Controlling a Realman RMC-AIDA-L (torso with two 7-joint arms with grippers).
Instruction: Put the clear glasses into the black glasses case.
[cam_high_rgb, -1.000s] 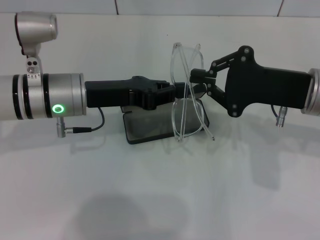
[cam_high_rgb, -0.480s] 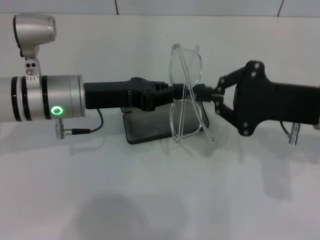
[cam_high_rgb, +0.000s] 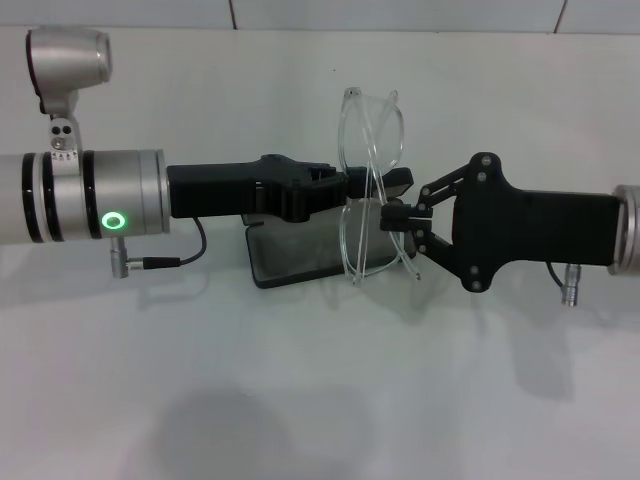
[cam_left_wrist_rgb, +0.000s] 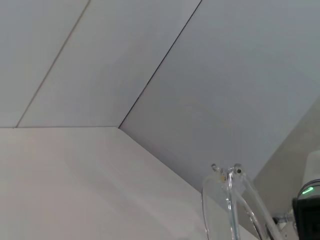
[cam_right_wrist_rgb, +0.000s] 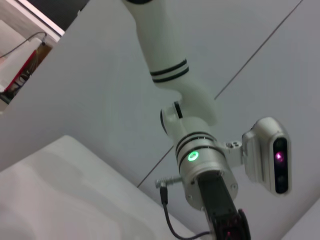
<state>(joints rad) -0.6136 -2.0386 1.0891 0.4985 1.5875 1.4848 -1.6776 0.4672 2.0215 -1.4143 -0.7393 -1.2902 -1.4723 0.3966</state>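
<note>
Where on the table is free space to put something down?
Bare table lies in front of both arms and behind them toward the wall. The middle is crowded: left gripper, right gripper, clear glasses, black glasses case.

glossy transparent plastic clear glasses (cam_high_rgb: 368, 185), matt black glasses case (cam_high_rgb: 300, 255)

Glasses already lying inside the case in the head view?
No, the clear glasses are held up above the black glasses case by the left end effector, not lying in it.
</note>
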